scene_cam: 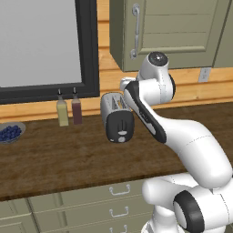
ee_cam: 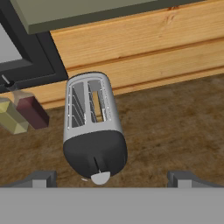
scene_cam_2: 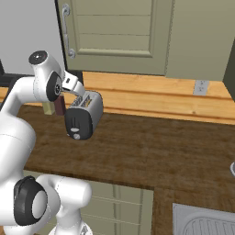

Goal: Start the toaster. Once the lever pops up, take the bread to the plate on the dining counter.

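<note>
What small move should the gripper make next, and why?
Probably hold still near the toaster and wait for the lever on its black end, already down, to pop up. The jaws are wide open and hold nothing, the black end lies just ahead between the fingertips, and bread sits in one slot.

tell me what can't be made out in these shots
- Bread in the toaster: hand view shows just a tan edge down one slot.
- Toaster's rear: the arm hides it in the left base view.
- Bowl of blueberries: cut by the left edge.
</note>
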You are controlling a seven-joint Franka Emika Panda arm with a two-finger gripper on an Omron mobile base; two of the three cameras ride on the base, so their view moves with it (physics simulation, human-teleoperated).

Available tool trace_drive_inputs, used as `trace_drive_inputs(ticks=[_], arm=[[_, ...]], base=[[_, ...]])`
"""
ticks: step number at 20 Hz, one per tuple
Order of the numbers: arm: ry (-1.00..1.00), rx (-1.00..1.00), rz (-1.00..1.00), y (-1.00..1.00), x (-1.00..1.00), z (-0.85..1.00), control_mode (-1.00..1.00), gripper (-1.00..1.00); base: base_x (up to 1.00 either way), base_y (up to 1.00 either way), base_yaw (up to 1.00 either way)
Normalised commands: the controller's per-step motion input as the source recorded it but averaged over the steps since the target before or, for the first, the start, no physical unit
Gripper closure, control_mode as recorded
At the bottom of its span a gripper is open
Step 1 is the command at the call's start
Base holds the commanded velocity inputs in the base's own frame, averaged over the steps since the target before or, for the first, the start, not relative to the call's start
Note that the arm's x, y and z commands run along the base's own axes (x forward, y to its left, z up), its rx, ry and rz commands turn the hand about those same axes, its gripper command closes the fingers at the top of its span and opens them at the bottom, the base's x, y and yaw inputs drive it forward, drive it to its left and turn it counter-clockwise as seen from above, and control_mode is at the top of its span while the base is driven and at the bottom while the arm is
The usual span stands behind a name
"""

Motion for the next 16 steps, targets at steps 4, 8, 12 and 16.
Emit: trace_drive_inputs(ticks=[4,8,12,16], arm=[[0.00,0.00,0.00,0.00,0.00,0.00,-1.00,-1.00],[0.00,0.00,0.00,0.00,0.00,0.00,-1.00,-1.00],[0.00,0.00,0.00,0.00,0.00,0.00,-1.00,-1.00],[0.00,0.00,0.00,0.00,0.00,0.00,-1.00,-1.00]], base=[[0.00,0.00,0.00],[0.00,0.00,0.00],[0.00,0.00,0.00],[0.00,0.00,0.00]])
